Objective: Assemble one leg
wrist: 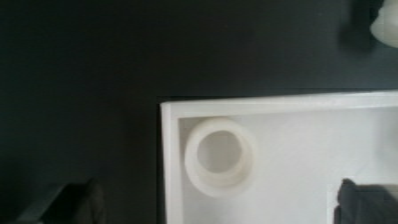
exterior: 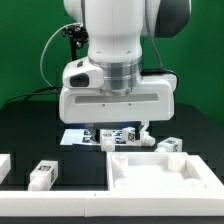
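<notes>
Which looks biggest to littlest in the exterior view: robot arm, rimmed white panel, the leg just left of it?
1. robot arm
2. rimmed white panel, partly cut off at the edge
3. leg, clearly smallest

Rimmed white panel [exterior: 165, 178] lies on black table [exterior: 25, 130], near the marker board [exterior: 72, 137].

The glossy white rounded arm [exterior: 120, 30] has a black joint cover [exterior: 178, 15], a grey ribbed collar [exterior: 122, 72] above the boxy white claw [wrist: 217, 205], and 2 dark fingers [wrist: 68, 203].
</notes>
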{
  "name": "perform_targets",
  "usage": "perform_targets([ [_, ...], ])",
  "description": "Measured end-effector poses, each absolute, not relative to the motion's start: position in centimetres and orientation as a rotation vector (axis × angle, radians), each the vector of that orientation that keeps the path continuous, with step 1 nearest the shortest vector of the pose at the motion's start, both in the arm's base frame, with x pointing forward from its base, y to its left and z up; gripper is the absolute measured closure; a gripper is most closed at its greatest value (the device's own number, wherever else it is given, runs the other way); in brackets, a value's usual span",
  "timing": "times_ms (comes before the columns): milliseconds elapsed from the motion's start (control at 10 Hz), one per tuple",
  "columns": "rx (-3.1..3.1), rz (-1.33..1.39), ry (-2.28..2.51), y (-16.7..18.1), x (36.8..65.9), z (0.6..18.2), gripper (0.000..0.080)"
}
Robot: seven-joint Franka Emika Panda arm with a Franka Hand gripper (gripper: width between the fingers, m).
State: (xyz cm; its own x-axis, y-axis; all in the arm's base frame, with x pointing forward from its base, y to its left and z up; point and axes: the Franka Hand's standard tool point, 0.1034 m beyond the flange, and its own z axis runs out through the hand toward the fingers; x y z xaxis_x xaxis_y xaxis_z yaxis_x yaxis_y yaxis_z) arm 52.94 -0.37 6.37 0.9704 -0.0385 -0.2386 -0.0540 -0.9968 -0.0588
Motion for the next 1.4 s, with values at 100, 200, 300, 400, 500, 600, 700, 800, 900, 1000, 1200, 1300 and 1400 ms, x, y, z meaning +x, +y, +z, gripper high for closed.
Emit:
perform_targets([
  [100,-3.054,0.368,0.072,-0.4,52.9,6.4,0.015],
  [200,-3.053,0.369,0.077,-0.3,52.9,6.4,0.015],
  [300,-3.052,0.413,0.193,0.4,52.6,7.0,0.015],
  [400,-3.068,0.412,0.211,2.1,52.4,7.3,0.015],
  [500,-3.074,0.42,0.301,3.6,51.9,7.2,0.015],
  [600,-3.076,0.423,0.302,4.1,51.7,7.1,0.015],
  [700,-3.076,0.424,0.303,4.0,51.7,7.1,0.015],
  [800,-3.076,0.425,0.303,4.0,51.7,7.1,0.015],
  [900,-3.076,0.425,0.303,4.0,51.7,7.1,0.015],
  [1000,-3.066,0.414,0.383,4.3,51.5,7.1,0.015],
  [1200,-2.958,0.333,0.837,6.9,48.7,7.4,0.015],
  [1300,-2.92,0.303,0.917,8.3,48.3,7.3,0.015],
  [1400,-2.913,0.249,0.927,9.1,48.7,7.2,0.015],
])
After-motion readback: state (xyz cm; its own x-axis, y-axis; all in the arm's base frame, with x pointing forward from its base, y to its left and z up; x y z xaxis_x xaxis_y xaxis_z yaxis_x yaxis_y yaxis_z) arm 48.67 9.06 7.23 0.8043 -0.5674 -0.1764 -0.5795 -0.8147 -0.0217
